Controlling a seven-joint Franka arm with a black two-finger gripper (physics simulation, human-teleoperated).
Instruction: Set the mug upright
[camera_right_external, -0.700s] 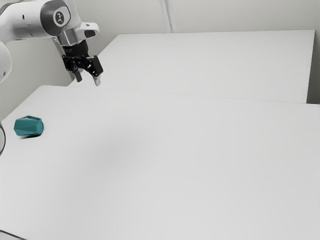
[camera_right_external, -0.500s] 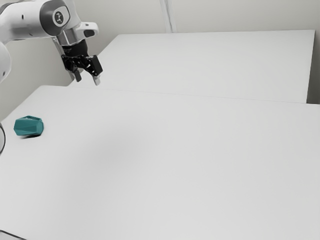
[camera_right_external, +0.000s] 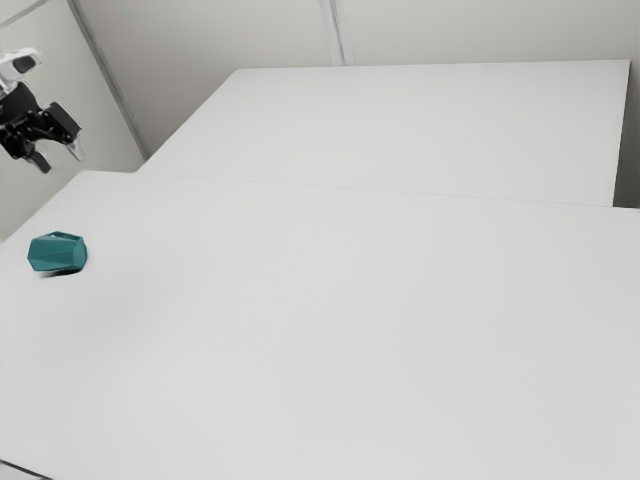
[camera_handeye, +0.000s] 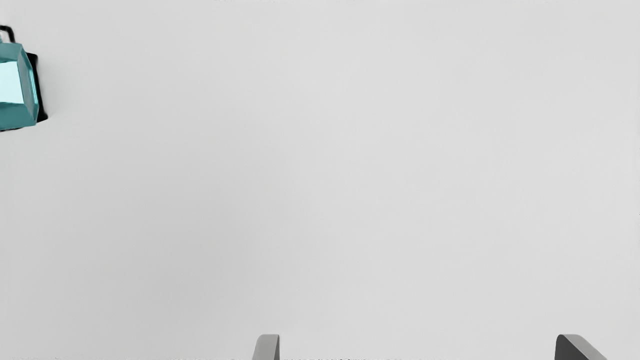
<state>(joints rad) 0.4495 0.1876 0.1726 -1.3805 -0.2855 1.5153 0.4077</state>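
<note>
- Exterior view: teal faceted mug (camera_right_external: 56, 253) on its side on white table (camera_right_external: 330, 320), near the exterior view's left edge; gripper (camera_right_external: 60, 160) raised, well apart from mug.
- Wrist view: fingers (camera_handeye: 268, 347) spread, nothing between them; gripper released.
- Handling, judged: light, rigid; smooth facets could slip; chips if ceramic.
- Grasp, judged: across opposite body facets, clear of handle (camera_right_external: 66, 235); then tip upright.

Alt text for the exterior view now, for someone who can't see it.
A teal mug lies on its side on a white table; an open, empty black gripper hangs in the air at the exterior view's upper left.
</note>
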